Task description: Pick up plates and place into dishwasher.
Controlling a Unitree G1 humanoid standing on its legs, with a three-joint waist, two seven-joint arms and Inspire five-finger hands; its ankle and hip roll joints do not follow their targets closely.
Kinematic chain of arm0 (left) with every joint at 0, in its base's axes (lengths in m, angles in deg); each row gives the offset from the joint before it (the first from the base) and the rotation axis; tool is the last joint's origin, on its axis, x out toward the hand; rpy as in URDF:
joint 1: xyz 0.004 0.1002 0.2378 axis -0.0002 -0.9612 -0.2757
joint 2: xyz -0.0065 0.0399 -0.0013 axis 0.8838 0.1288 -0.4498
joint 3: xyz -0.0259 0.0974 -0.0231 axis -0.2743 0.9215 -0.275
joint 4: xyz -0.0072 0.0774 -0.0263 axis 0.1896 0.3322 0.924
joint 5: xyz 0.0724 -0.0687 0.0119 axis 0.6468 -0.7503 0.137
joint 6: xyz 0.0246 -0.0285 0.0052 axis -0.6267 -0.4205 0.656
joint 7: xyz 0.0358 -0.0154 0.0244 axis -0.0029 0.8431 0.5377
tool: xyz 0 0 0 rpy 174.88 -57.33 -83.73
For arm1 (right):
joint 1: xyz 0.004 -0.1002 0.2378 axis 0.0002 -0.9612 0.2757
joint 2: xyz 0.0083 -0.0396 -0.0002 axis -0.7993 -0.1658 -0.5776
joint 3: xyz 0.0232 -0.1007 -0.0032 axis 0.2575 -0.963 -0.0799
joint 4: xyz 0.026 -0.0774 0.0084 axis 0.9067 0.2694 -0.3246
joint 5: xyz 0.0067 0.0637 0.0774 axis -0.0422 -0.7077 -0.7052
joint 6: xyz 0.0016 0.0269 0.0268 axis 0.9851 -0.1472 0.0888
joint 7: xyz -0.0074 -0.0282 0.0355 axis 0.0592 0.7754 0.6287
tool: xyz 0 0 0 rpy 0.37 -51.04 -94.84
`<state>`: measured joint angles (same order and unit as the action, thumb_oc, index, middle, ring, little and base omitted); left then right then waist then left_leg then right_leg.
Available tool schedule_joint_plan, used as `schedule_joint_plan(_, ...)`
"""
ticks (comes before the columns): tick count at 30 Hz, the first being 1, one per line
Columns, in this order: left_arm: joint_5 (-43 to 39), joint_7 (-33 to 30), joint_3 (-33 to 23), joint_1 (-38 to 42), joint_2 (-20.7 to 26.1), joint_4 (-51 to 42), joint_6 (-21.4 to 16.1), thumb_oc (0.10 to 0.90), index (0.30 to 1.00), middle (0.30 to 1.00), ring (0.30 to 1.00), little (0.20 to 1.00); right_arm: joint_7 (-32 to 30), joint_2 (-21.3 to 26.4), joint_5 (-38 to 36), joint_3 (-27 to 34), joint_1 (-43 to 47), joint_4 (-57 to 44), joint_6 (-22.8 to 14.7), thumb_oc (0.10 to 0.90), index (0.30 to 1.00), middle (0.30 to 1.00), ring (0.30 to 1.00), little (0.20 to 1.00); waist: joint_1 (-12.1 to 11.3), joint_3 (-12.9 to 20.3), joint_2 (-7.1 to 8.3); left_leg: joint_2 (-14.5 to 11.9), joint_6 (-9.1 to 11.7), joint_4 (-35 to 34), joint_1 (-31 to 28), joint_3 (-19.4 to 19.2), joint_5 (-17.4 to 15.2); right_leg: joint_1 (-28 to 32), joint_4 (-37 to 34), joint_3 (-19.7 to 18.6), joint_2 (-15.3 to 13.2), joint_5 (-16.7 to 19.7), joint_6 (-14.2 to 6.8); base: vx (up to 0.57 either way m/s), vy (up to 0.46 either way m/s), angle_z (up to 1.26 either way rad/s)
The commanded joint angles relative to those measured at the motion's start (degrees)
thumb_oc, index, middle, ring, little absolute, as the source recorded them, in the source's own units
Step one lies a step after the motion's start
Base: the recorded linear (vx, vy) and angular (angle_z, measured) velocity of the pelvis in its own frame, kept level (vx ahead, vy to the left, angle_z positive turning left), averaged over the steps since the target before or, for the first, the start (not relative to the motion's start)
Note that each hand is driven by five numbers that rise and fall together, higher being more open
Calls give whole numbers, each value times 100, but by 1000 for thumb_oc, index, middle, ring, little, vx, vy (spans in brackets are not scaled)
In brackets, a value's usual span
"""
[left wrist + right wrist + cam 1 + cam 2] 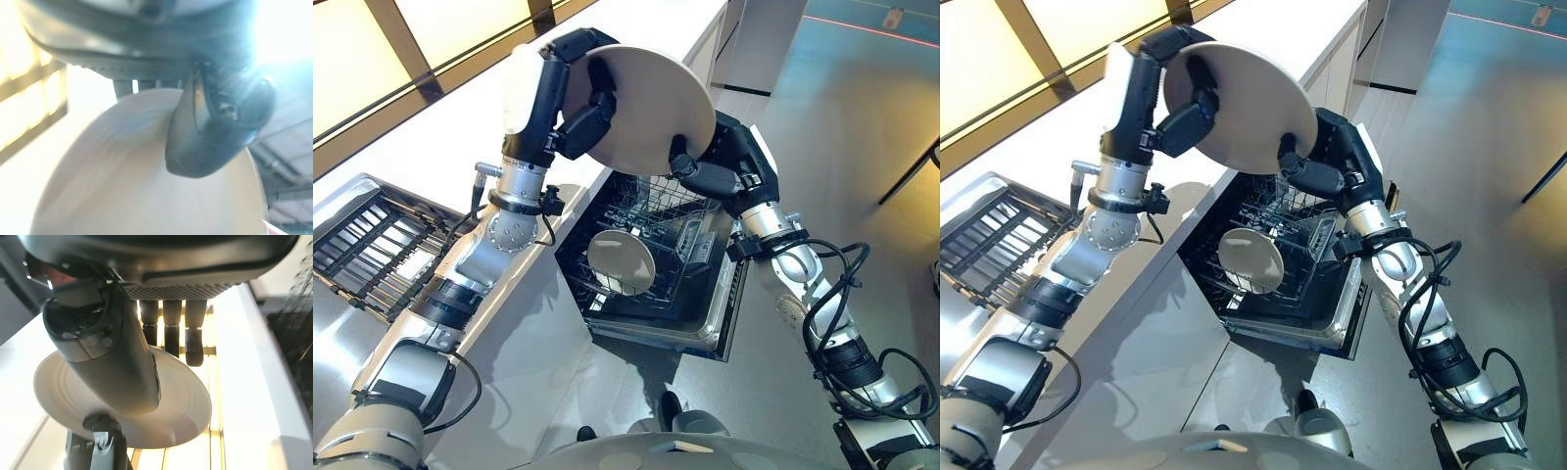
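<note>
A large white plate [646, 103] is held tilted in the air above the open dishwasher [705, 333]. My left hand [582, 122] grips its left edge, thumb [205, 137] across the face and fingers behind. My right hand [705, 174] pinches the plate's lower right edge; in the right wrist view its thumb [107, 362] lies over the plate [188, 404] with the fingers behind the rim. A second white plate [621, 262] stands upright in the dishwasher's lower rack [690, 240].
A white counter [431, 147] runs along the left of the dishwasher. A dark slatted dish rack [362, 250] sits in the sink area at the far left. Grey floor [862, 147] lies open to the right.
</note>
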<state>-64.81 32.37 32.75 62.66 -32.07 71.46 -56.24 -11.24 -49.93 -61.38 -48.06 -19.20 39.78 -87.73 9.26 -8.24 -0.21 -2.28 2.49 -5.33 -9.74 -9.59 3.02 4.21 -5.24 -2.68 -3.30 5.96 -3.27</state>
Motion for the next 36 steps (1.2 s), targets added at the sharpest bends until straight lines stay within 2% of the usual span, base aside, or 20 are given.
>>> schedule_joint_plan(1,-1230,1111,106,264,337,-48,428,800,900,900,900,900,-2,-5,-83,589,708,-693,-845,100,300,300,300,200,-105,525,-53,332,-201,33,35,225,-330,143,38,271,281,-80,-200,0,0,0)
schedule_joint_plan(5,-2196,1834,-151,25,347,-707,808,800,900,900,900,900,-73,-14,91,667,600,-719,-831,100,300,300,300,200,-186,490,-79,340,-203,33,55,296,-316,148,31,331,254,-68,-213,0,0,0)
schedule_joint_plan(6,-2801,2094,-310,-159,274,-966,856,800,900,900,900,900,-105,-8,174,710,528,-730,-847,100,300,300,300,200,-218,484,-78,345,-203,33,63,326,-312,156,28,348,244,-69,-214,0,0,0)
schedule_joint_plan(9,-3520,2259,-564,-659,13,-1418,1026,800,900,900,900,900,-158,0,369,807,364,-724,-953,100,300,300,300,200,-290,456,-66,351,-212,33,76,395,-307,166,29,396,222,-65,-212,0,0,0)
schedule_joint_plan(12,-4324,2482,-850,-1094,-231,-1618,1014,800,900,900,900,900,-209,60,523,941,258,-744,-965,100,300,300,300,200,-368,445,-40,363,-225,33,91,455,-313,178,25,448,203,-78,-202,1,-2,1)
schedule_joint_plan(15,-4723,2646,-999,-1406,-462,-1986,930,800,900,900,900,900,-328,137,872,1020,248,-707,-955,100,300,300,300,200,-447,427,-21,368,-233,33,110,529,-310,191,28,510,188,-90,-190,-2,-10,10)
schedule_joint_plan(17,-4739,2789,-1065,-1544,-570,-2328,899,800,900,900,900,900,-462,245,1021,1084,280,-727,-831,100,300,300,300,200,-502,404,3,372,-236,33,115,585,-308,205,33,540,181,-96,-177,-9,-18,14)
schedule_joint_plan(22,-4199,2547,-1179,-1567,-438,-2700,332,800,900,900,900,900,-821,559,1339,1169,358,-462,-631,100,300,300,300,200,-606,379,56,384,-232,33,139,699,-294,233,41,652,158,-119,-165,-12,-22,11)
schedule_joint_plan(25,-4091,2465,-1374,-1573,-344,-2742,192,800,900,900,900,900,-990,728,1834,1251,297,-121,-496,100,300,300,300,200,-656,389,83,387,-230,33,147,747,-288,253,45,736,141,-137,-159,0,-21,15)
schedule_joint_plan(30,-3702,2110,-1609,-1698,-165,-2715,96,800,900,900,900,900,-1132,982,2056,1407,188,398,-356,100,300,300,300,200,-712,401,113,394,-229,33,160,826,-278,271,43,775,143,-147,-143,12,-15,11)
schedule_joint_plan(32,-3578,1924,-1699,-1775,-100,-2627,66,800,900,900,900,900,-1315,1099,2521,1426,193,735,-208,100,300,300,300,200,-749,398,130,395,-226,33,164,855,-272,281,48,802,144,-156,-134,16,-18,5)
schedule_joint_plan(33,-3485,1838,-1740,-1810,-59,-2582,48,800,900,900,900,900,-1423,1181,2786,1429,209,863,-31,100,300,300,300,200,-763,394,136,397,-225,33,164,867,-269,287,50,812,143,-160,-130,20,-13,5)
schedule_joint_plan(34,-3437,1744,-1799,-1863,46,-2520,24,800,900,900,900,900,-1569,1425,3258,1445,223,1139,367,100,300,300,300,200,-786,390,152,400,-224,33,165,890,-265,292,54,831,142,-163,-124,15,-7,5)
schedule_joint_plan(35,-3436,1743,-1802,-1864,44,-2520,24,800,900,900,900,900,-1572,1426,3260,1439,230,1142,369,100,300,300,300,200,-783,389,150,400,-224,33,164,891,-266,293,54,832,142,-163,-124,12,-7,12)
schedule_joint_plan(36,-3430,1763,-1858,-1933,76,-2523,19,800,900,900,900,900,-1578,1618,3535,1459,226,1362,609,100,300,300,300,200,-805,386,166,399,-227,33,174,907,-267,291,54,843,141,-169,-122,5,-5,14)
